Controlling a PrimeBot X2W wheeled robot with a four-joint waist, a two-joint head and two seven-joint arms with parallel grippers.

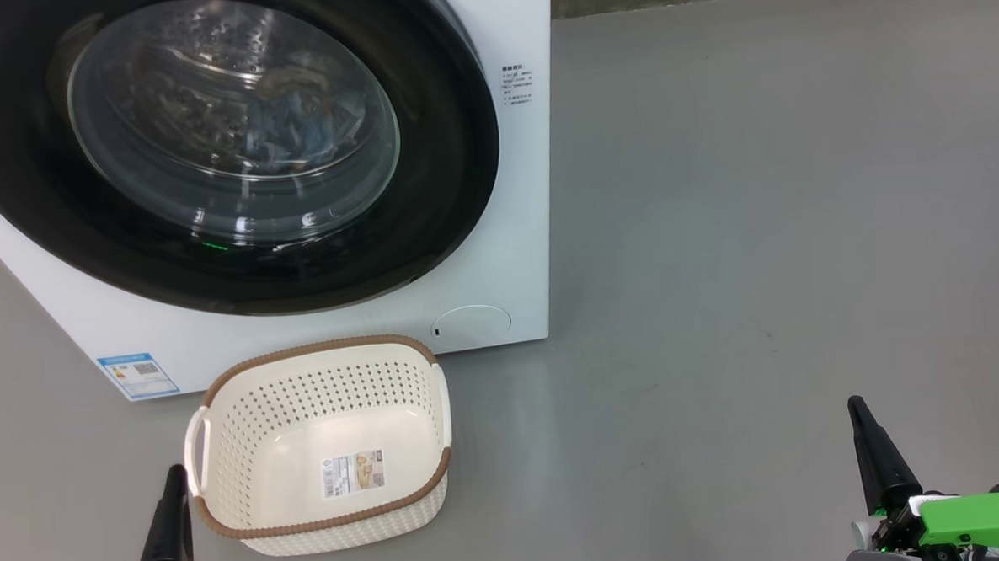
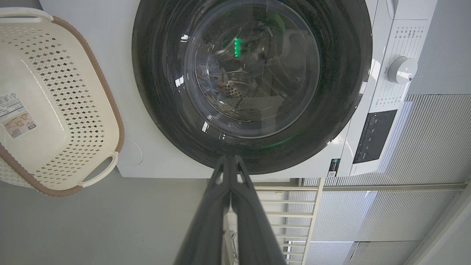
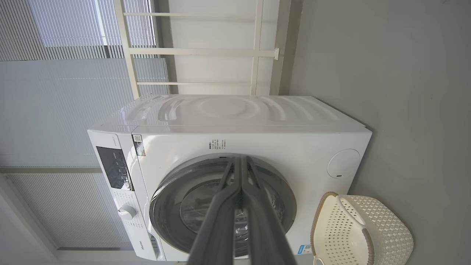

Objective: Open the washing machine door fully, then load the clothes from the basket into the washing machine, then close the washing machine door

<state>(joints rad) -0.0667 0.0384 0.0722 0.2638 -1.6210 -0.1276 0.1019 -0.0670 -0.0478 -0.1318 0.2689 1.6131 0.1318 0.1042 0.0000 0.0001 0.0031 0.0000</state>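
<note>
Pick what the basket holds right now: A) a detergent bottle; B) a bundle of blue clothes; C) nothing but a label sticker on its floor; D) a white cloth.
C: the basket is bare inside apart from the label sticker, while bluish fabric shows behind the glass of the shut washing machine door.

I count one washing machine (image 1: 521,187), one washing machine door (image 1: 232,149), one bundle of clothes (image 1: 299,125) behind its glass, one basket (image 1: 317,349) with two handles (image 1: 197,450) and one label sticker (image 1: 353,474), one round flap (image 1: 471,325), one energy sticker (image 1: 137,375), one dial (image 2: 402,70), and my two tools: the left tool (image 1: 174,476) and the right tool (image 1: 857,408).
</note>
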